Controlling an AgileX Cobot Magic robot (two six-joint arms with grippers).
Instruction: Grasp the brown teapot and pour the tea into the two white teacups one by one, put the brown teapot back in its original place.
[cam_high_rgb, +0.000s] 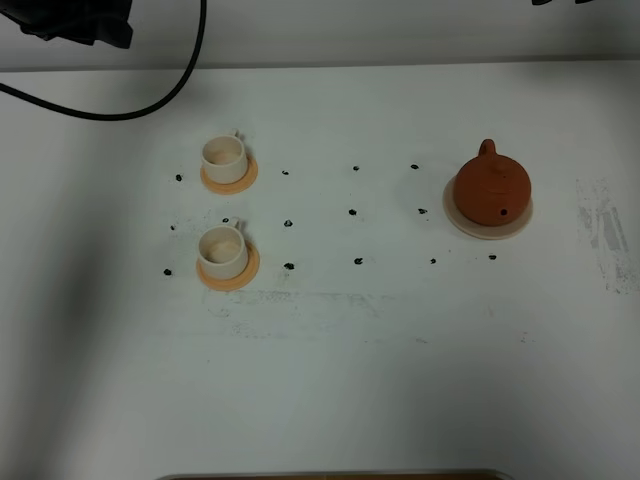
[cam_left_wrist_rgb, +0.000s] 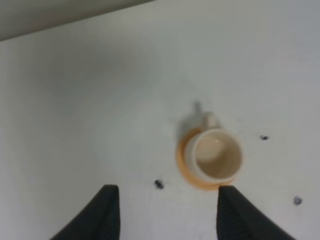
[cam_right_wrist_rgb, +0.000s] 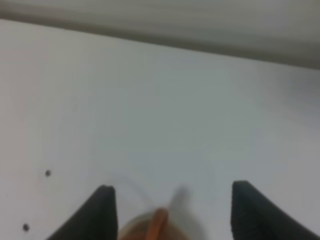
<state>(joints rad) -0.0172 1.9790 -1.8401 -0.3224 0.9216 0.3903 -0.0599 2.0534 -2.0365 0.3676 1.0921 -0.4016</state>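
Brown teapot (cam_high_rgb: 492, 187) sitting on cream saucer (cam_high_rgb: 463, 223), right hand (cam_right_wrist_rgb: 171, 186) wide open and empty, left hand (cam_left_wrist_rgb: 166, 188) open, empty

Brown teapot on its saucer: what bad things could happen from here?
1. The right end effector is open, and the brown teapot's thin loop handle shows between its fingers. A crooked grab could tip the pot or drag the cream saucer.
2. The two white teacups are small and sit on little orange coasters, so pouring might miss or nudge one off.
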